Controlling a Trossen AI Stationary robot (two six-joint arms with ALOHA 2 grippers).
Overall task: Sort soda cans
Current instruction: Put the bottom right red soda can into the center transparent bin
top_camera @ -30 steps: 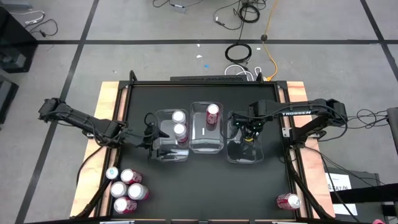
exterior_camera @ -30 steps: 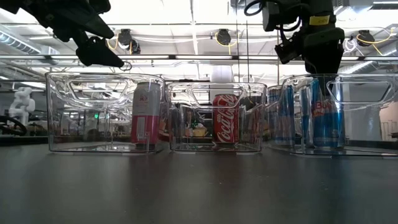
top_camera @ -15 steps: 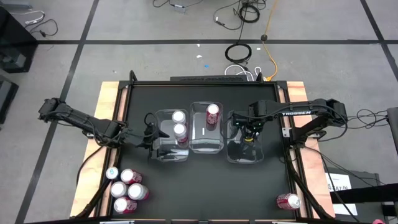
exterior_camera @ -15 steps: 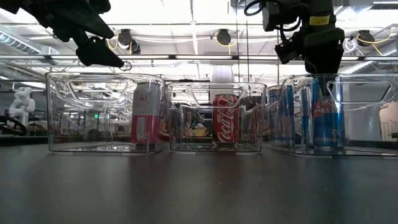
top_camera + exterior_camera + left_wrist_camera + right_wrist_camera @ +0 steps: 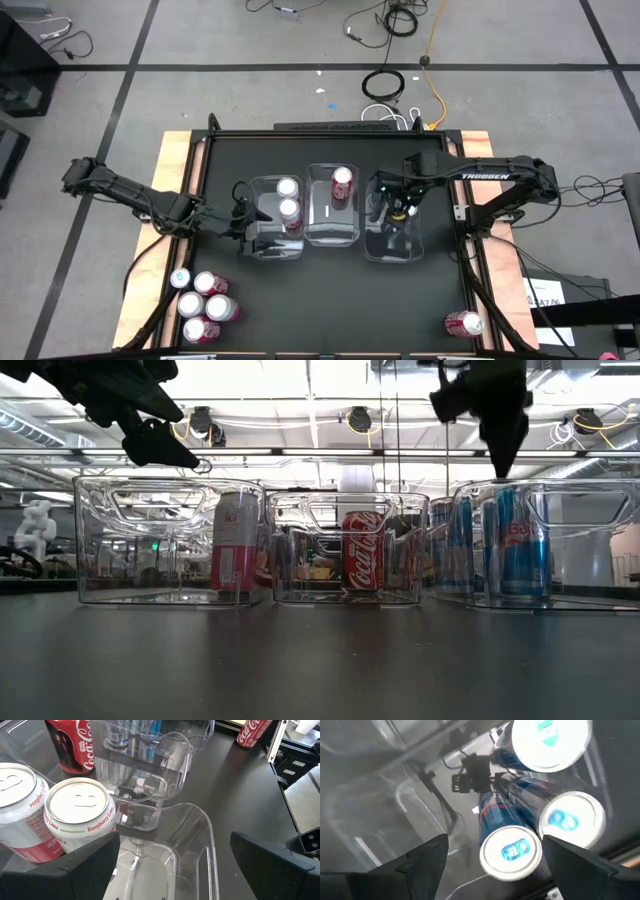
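Observation:
Three clear bins stand in a row mid-table. The left bin [image 5: 262, 240] holds two white-and-pink cans [image 5: 80, 815]. The middle bin [image 5: 330, 235] holds a red cola can [image 5: 362, 555]. The right bin [image 5: 395, 250] holds three blue cans [image 5: 512, 851], upright on its floor. My left gripper [image 5: 175, 870] is open and empty over the left bin's near half [image 5: 245, 215]. My right gripper [image 5: 492, 862] is open above the blue cans, over the right bin's rim [image 5: 500, 460], and touches nothing. Several more cans [image 5: 205, 303] stand at the near left.
A red can [image 5: 462, 323] stands upright at the near right corner. The black table [image 5: 330, 300] is bare between the bins and its near edge. Wooden rails [image 5: 170, 200] run along both sides of it.
My right gripper has gone up, from low at the right bin's rim to above it, and a little toward the far edge. The blue cans stay upright in the bin.

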